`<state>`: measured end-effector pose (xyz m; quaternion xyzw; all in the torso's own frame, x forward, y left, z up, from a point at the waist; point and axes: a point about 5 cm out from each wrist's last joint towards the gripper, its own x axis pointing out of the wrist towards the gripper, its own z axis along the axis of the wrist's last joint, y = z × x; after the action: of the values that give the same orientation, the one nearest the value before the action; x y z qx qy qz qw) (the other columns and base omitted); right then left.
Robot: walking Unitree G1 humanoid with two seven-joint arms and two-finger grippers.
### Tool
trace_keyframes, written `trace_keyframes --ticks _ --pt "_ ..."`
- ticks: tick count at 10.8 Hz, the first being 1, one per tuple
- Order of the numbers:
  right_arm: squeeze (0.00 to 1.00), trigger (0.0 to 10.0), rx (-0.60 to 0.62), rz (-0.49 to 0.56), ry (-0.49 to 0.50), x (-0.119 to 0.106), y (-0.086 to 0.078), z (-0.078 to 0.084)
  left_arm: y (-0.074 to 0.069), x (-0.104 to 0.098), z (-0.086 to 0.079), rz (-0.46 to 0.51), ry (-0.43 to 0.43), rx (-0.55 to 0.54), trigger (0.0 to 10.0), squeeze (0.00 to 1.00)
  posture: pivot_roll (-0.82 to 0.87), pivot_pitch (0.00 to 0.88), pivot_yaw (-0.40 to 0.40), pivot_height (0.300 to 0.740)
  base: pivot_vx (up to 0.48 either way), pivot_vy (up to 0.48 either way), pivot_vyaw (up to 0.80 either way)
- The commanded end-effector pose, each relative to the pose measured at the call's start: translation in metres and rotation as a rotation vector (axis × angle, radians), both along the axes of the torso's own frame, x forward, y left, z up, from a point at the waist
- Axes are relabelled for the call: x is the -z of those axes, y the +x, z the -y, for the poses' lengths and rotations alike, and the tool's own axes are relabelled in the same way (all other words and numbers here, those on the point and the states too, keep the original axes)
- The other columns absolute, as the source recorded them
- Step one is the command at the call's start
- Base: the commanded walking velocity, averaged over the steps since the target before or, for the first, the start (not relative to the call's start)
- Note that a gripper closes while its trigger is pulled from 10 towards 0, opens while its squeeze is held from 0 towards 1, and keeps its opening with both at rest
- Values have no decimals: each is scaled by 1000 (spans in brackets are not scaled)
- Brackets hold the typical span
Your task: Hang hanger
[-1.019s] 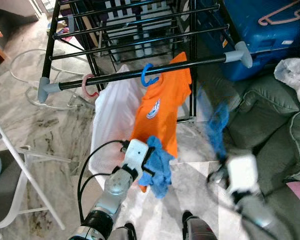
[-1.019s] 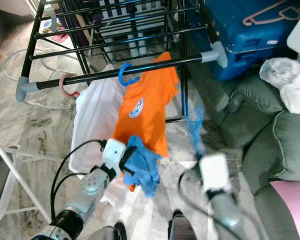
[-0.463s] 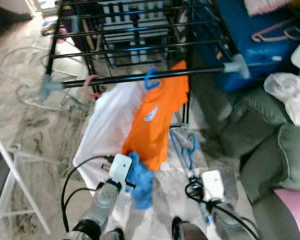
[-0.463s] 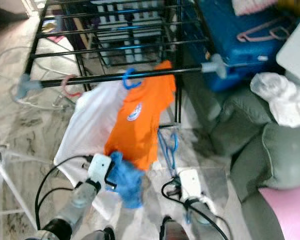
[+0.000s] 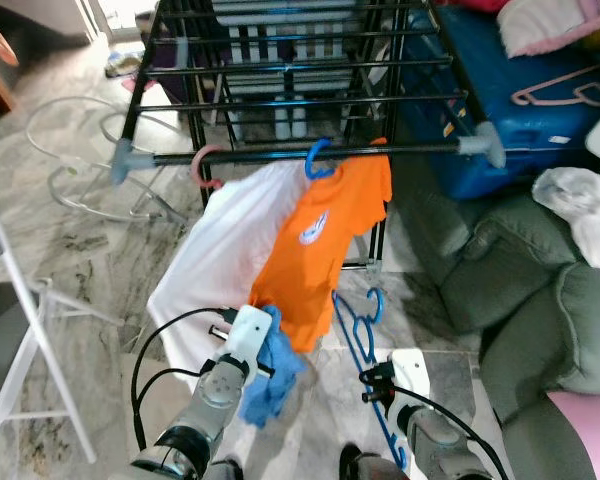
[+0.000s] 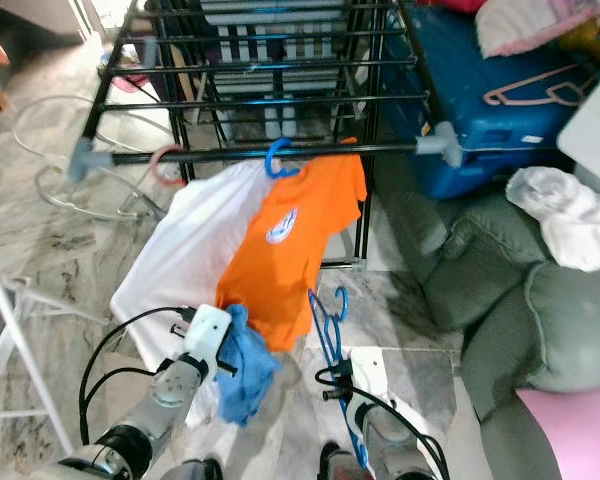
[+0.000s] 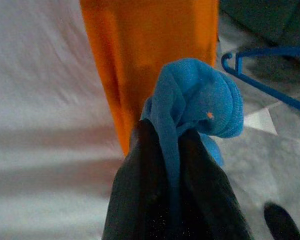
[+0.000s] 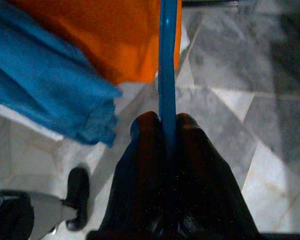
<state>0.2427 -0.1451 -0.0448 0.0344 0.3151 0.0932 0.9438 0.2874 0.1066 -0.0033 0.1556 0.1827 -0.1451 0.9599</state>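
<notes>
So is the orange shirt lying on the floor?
No, the orange shirt hangs from a blue hook on the rack's bar.

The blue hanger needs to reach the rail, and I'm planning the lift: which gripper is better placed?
Right. The right gripper is shut on the blue hanger; the left gripper is occupied by a blue cloth.

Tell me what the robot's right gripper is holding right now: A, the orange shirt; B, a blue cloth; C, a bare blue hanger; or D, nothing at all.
C: the right gripper is shut on the thin bar of the blue hanger, which carries no garment, while the blue cloth is bunched in the left gripper and the orange shirt hangs from the rack's rail.
</notes>
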Motion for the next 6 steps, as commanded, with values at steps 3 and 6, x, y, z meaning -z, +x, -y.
trace_keyframes --ticks 3,6 --pt "0 10000 30 -21 11 1 1 -1 -8 10 0 -58 37 5 10000 0 -101 96 32 740 -359 0 0" --pt "0 10000 30 -17 14 0 4 -3 -5 9 1 -61 44 4 10000 0 -98 91 35 740 -358 0 0"
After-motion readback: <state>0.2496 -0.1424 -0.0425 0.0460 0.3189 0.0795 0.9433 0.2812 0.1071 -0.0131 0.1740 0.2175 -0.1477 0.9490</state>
